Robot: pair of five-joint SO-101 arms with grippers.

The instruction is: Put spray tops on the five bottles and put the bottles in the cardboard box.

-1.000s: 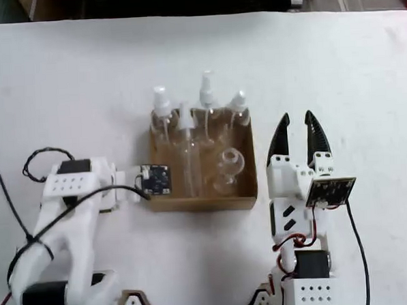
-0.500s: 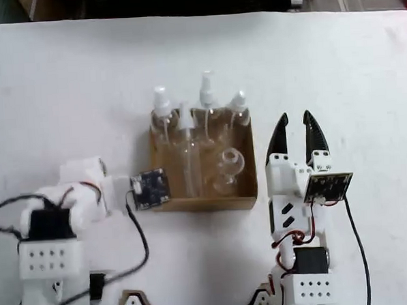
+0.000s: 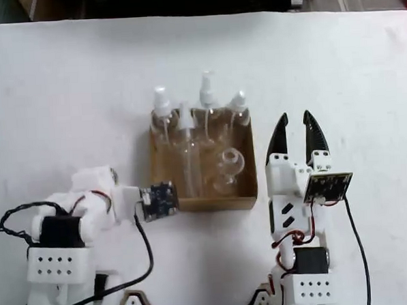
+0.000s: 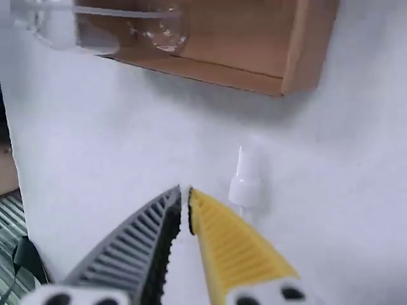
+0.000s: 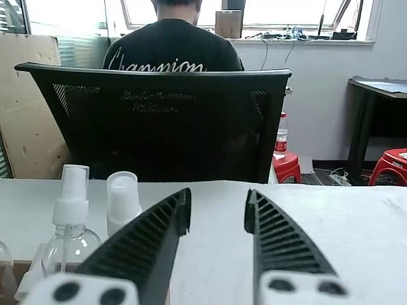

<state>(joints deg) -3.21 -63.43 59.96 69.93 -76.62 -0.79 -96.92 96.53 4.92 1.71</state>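
loose spray top [image 4: 243, 184]: lying flat on the table [image 3: 84, 83], outside the cardboard box [image 3: 205, 204], on nothing, just beside my left tool's yellow finger

bottle with no top [image 3: 226, 170]: standing upright in the box, right half, with its open mouth facing up at the high cam

capped bottle lying down [image 3: 189, 160]: on its side in the box, right next to the bare one, its sprayer end toward the far wall

three upright bottles [image 3: 207, 97]: in a row along the far wall of the box, all with white sprayers on; two of those sprayers show past my right tool in its wrist cam

cardboard box: mid table between the two arms; its near corner [image 4: 305, 44] shows in my left wrist cam

left tool [image 4: 184, 194]: fingers together, tips almost touching, gripping nothing, just above the table on the left side of the box

right tool [image 3: 294, 130]: fingers apart, nothing in it, lying level just beside the right wall of the box and pointing away from me
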